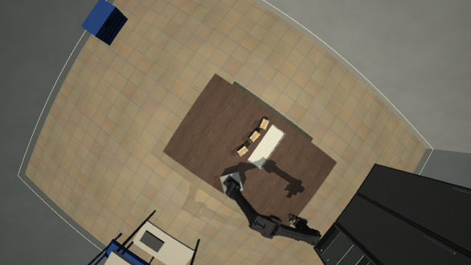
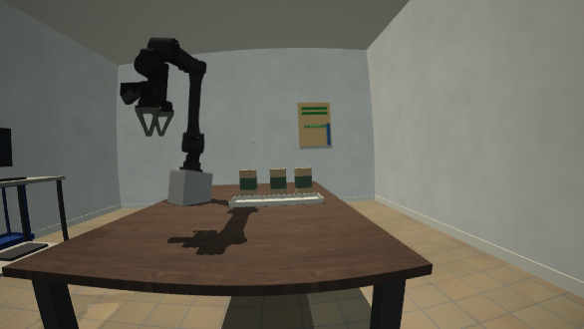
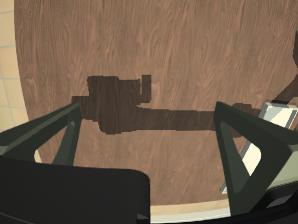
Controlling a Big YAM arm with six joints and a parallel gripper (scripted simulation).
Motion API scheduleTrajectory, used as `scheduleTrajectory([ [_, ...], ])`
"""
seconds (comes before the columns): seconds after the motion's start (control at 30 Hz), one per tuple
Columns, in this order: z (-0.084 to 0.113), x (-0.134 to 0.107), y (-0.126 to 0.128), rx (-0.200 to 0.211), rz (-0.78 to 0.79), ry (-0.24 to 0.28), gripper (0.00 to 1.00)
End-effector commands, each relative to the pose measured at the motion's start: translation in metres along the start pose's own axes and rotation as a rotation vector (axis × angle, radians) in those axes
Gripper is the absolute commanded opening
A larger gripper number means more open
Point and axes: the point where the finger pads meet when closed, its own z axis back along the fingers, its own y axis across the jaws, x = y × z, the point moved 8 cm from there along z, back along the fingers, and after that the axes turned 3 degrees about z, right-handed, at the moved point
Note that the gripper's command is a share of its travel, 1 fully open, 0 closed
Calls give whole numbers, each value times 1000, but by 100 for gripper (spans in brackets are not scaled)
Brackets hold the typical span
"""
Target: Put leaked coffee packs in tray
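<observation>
Table: three coffee packs, one tray, pincer open

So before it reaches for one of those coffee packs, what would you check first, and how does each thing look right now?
1. Fingers apart and holding nothing: ok.
2. All three coffee packs standing: left pack, middle pack, right pack: ok.
3. Tray has nothing lying in it: ok.
4. Arm raised well above the packs and tray, touching neither: ok.
5. Which packs are soft: cannot tell; none has been squeezed and they look alike.
</observation>
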Motion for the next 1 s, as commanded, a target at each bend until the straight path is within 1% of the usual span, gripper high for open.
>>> scheduleTrajectory([
  [0.0,6,0,0,13,0,-1,100],
  [0.53,6,0,0,13,0,-1,100],
  [0.57,46,1,7,103,1,-6,100],
  [0.6,46,-2,7,104,8,-7,100],
  [0.63,45,-8,8,105,26,-9,100],
  [0.67,38,-13,4,91,40,-9,100],
  [0.7,22,-16,-4,56,47,-8,100],
  [0.8,23,-37,-10,60,107,-13,100],
  [0.9,23,-75,-24,67,216,-22,100],
  [0.93,23,-75,-24,67,216,-23,100],
  [0.97,23,-91,-30,70,265,-27,100],
])
